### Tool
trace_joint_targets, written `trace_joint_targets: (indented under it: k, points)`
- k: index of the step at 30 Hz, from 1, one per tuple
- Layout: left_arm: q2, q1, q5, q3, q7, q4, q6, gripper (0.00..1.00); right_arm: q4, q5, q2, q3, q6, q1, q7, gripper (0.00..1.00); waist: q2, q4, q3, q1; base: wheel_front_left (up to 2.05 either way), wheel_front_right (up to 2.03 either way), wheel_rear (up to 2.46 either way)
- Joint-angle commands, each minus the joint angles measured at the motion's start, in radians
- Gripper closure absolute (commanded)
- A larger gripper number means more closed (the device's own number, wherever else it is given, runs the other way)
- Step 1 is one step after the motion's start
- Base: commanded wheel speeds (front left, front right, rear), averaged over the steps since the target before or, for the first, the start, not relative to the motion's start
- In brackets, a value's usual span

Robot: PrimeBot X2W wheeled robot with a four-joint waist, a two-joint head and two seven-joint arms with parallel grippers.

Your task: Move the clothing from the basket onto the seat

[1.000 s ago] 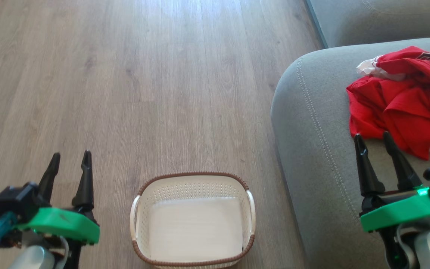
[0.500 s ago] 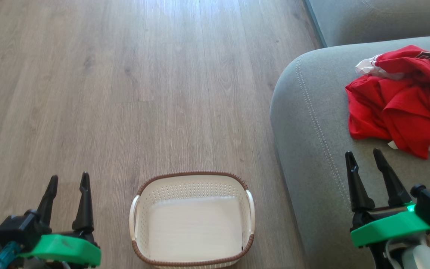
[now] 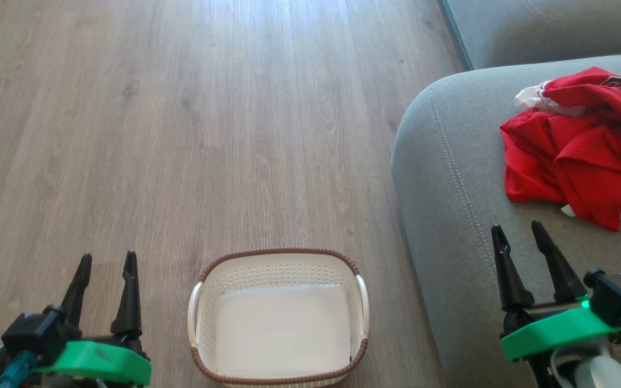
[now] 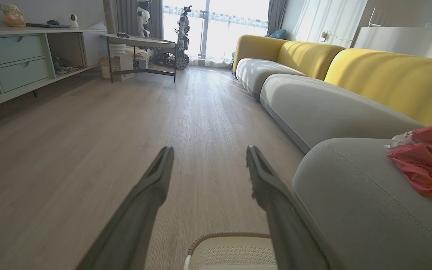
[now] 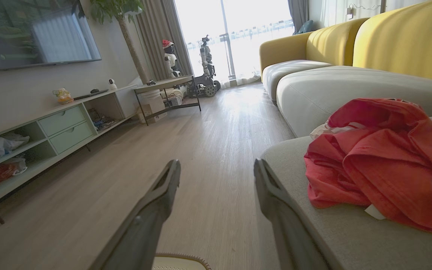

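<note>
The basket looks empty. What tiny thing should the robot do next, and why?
Probably just draw the right gripper back to rest, away from the red clothing. The white basket is empty, the clothing lies heaped on the grey seat, and the left gripper and right gripper both stand open, holding nothing.

Pale plank floor [image 3: 181,134] leads to a sunlit window [image 5: 238,30], past a shelf unit [image 5: 62,125] and yellow sofa backs [image 4: 388,78].

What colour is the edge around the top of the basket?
Brown, woven-looking rim on the white basket, clearest in the head view.
</note>
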Motion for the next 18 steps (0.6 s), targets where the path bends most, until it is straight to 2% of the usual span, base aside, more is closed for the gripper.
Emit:
trace_joint_targets:
  k: [1,18]
  points:
    - [0.007,-0.035,0.008,0.054,-0.012,-0.021,-0.008,0.0,-0.03,-0.009,-0.004,0.025,0.007,-0.038,-0.005,0.0,-0.0001,0.0,0.0,0.0,0.0,0.0,0.0]
    - [-0.017,-0.038,0.048,0.071,-0.012,0.003,-0.028,0.0,-0.031,-0.003,-0.006,0.033,0.007,-0.037,0.0,0.0,-0.0001,-0.007,0.0,0.0,0.0,0.0,0.0]
